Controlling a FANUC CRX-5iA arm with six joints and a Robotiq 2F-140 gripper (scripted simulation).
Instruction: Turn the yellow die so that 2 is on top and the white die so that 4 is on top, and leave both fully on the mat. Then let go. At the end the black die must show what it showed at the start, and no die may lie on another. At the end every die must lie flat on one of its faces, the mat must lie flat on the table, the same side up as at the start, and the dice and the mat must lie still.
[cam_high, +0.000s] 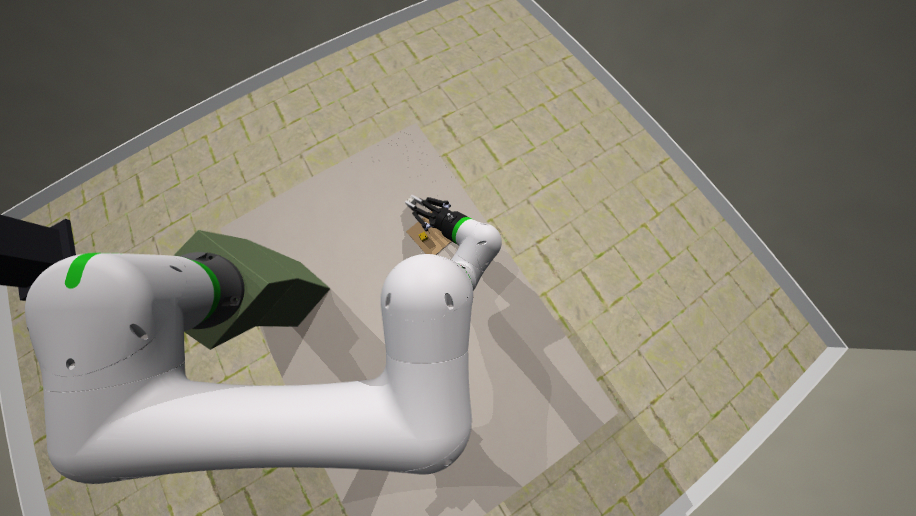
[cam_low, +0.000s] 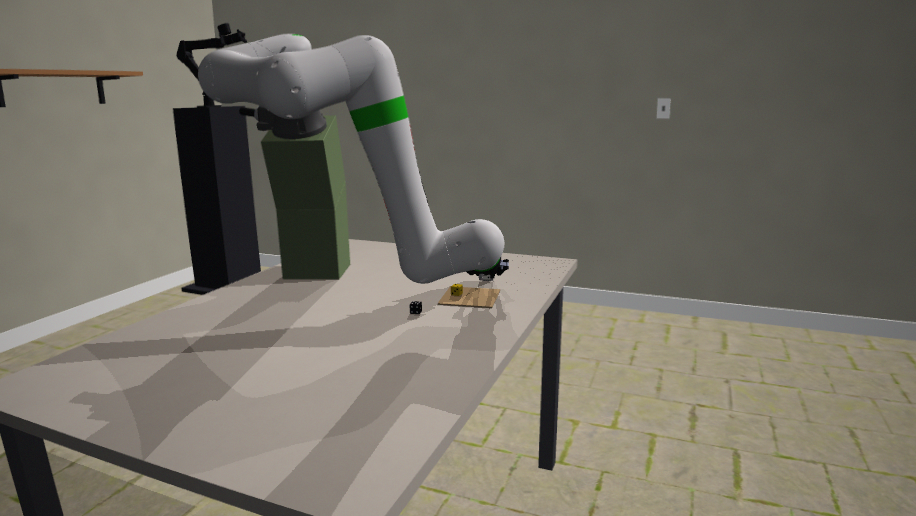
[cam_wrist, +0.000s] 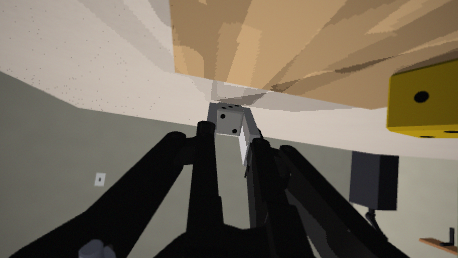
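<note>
My gripper (cam_wrist: 227, 117) is shut on the white die (cam_wrist: 228, 120), seen between the fingertips in the wrist view; a face with two pips faces the camera. It hangs close above the table just off the edge of the brown wooden mat (cam_wrist: 300, 45). The yellow die (cam_wrist: 424, 100) lies on the mat, one pip on the side facing the wrist camera. In the exterior view the yellow die (cam_low: 456, 290) sits on the mat (cam_low: 469, 297), the gripper (cam_low: 492, 273) is at the mat's far side, and the black die (cam_low: 416, 307) lies on the table left of the mat.
The green robot pedestal (cam_low: 308, 205) and a black column (cam_low: 214, 198) stand at the table's back left. The table's right edge (cam_low: 544, 301) runs close to the mat. My forearm (cam_low: 448, 253) hangs low over the mat.
</note>
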